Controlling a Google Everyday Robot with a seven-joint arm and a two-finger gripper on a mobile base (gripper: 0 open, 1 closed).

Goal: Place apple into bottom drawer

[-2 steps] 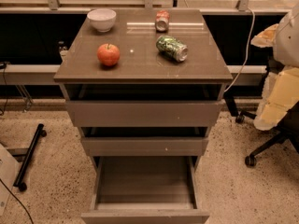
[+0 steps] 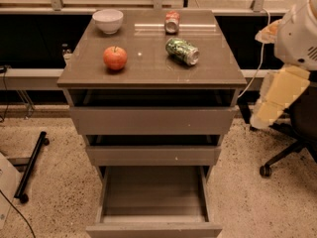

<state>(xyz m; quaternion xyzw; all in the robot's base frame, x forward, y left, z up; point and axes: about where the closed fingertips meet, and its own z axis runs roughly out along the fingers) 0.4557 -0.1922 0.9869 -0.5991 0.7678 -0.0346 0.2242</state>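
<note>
Nearest, at the foot of the cabinet (image 2: 148, 76), the bottom drawer (image 2: 153, 195) stands pulled fully out, with nothing in it and its floor bare. Above it, the two shallower drawers (image 2: 152, 120) are each slightly ajar, with a dark gap over each front.

Off the cabinet's right side, well above the top drawer, hangs the gripper (image 2: 262, 114), the cream-coloured end of the arm (image 2: 297, 31). It points down and toward the cabinet but touches nothing. It is open.

On the cabinet top, the apple (image 2: 115, 58) sits near the front left, upright and alone. A green can (image 2: 182, 51) lies on its side to the front right. Farther back are a white bowl (image 2: 108, 20) at the rear left and a red can (image 2: 172, 22) at the rear centre.

Since a moment ago the arm has edged a little toward the cabinet, while the apple, cans, bowl and drawers have not moved. I read this as the start of the reach. The drawer is ready, the apple is not yet grasped, and the gripper must next cross the right half of the cabinet top, clearing the green can.
</note>
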